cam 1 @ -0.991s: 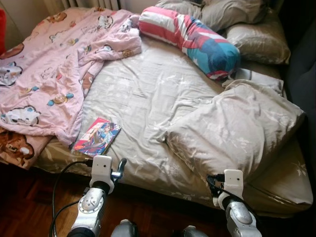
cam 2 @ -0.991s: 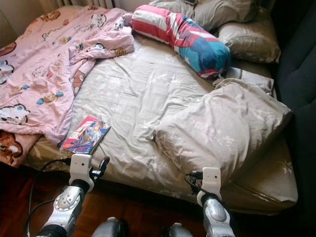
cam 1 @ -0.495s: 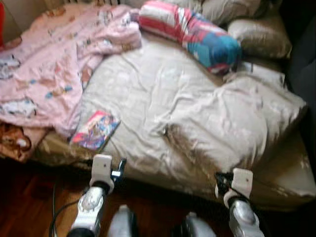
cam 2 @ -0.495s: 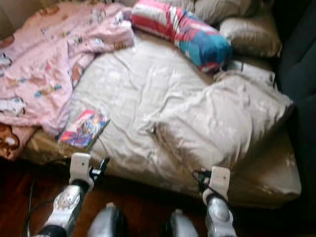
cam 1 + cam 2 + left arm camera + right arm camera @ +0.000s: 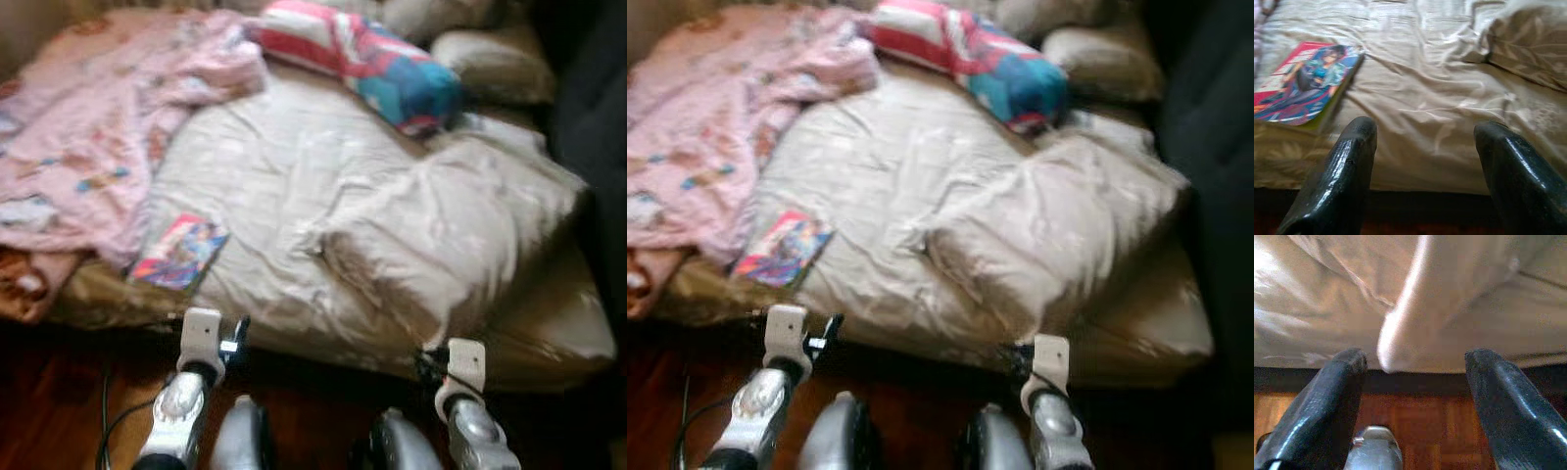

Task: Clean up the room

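Note:
A colourful comic book [image 5: 179,254] lies flat near the front left edge of the bed, on the beige sheet [image 5: 274,176]. A crumpled pink cartoon blanket [image 5: 88,147] covers the bed's left side. A red, white and blue striped bolster [image 5: 362,64] lies at the far end. A big beige pillow [image 5: 451,235] sits at the front right. My left gripper [image 5: 1422,132] hangs open in front of the bed edge, with the comic book [image 5: 1305,83] ahead and to one side. My right gripper [image 5: 1415,360] is open just below the beige pillow's corner [image 5: 1400,338].
Dark wooden floor [image 5: 59,392] runs along the bed's front edge. A dark piece of furniture [image 5: 598,117] stands close on the right. More beige pillows [image 5: 490,64] lie at the far right. A black cable [image 5: 106,421] trails beside my left arm.
The whole picture has shifted and blurred, so the camera moved. The bed now sits slightly higher in view. Both grippers have moved lower and nothing on the bed has moved.

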You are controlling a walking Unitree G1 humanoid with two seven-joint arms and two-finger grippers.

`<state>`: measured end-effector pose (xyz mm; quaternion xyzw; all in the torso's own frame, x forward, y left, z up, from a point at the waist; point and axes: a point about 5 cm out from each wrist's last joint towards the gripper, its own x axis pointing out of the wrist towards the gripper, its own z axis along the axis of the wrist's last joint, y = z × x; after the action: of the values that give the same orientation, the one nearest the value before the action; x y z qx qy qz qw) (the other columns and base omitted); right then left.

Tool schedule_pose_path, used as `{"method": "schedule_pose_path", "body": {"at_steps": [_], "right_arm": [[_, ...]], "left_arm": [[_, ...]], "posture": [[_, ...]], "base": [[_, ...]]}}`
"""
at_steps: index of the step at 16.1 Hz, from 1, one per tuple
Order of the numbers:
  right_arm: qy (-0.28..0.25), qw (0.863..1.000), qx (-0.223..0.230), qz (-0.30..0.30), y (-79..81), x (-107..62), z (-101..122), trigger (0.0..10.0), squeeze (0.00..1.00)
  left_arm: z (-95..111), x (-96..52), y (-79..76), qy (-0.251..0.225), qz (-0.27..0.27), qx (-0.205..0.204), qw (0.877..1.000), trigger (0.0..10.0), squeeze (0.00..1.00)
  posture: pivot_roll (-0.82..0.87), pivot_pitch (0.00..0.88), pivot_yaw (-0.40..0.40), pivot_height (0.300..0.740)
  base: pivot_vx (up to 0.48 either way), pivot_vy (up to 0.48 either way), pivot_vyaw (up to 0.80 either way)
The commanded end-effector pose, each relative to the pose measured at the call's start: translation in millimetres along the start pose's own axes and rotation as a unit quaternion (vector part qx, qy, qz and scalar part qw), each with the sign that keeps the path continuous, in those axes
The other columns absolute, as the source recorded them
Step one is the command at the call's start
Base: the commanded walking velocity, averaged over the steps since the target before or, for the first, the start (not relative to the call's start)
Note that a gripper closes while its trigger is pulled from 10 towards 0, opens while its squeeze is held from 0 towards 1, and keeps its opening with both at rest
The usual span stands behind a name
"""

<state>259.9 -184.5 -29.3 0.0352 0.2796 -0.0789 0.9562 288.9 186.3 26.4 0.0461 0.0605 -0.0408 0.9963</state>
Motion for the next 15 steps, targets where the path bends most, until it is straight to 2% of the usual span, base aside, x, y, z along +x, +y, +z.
{"method": "schedule_pose_path", "body": {"at_steps": [1,4,6,8,12,15], "right_arm": [[0.013,1.000,-0.003,-0.021,-4.9,1.2,-0.2,10.0,0.00],[0.012,0.999,0.002,-0.037,-8.7,5.6,9.8,10.0,0.00],[-0.014,1.000,0.005,0.000,-0.9,8.9,22.3,10.0,0.00],[-0.013,1.000,-0.003,0.019,6.2,11.1,27.4,10.0,0.00],[-0.005,1.000,-0.014,0.024,11.9,12.2,28.2,10.0,0.00],[-0.003,1.000,-0.024,0.002,7.9,12.6,28.5,10.0,0.00]], "left_arm": [[-8.2,-4.0,-2.5,0.020,-0.005,-0.005,1.000,10.0,0.00],[-10.2,-5.5,-2.4,0.024,-0.005,-0.005,1.000,10.0,0.00],[-9.4,-5.7,-2.5,0.021,-0.006,-0.003,1.000,10.0,0.00],[-8.4,-5.8,-2.9,0.017,-0.008,-0.002,1.000,10.0,0.00],[-9.6,-8.8,-3.8,0.015,-0.015,0.001,1.000,10.0,0.00],[-14.0,-16.4,-1.7,0.016,-0.014,0.003,1.000,10.0,0.00]], "posture": [[0.04,0.225,-0.016,0.644],[0.04,0.225,-0.017,0.644],[0.06,0.223,-0.017,0.644],[0.06,0.225,-0.016,0.644],[0.08,0.234,-0.012,0.644],[0.09,0.274,-0.013,0.644]], "base": [[0.000,0.000,0.00],[0.000,0.000,0.00],[0.000,0.000,0.00],[0.000,0.000,0.00],[0.000,0.000,0.00],[0.000,0.000,0.00]]}}
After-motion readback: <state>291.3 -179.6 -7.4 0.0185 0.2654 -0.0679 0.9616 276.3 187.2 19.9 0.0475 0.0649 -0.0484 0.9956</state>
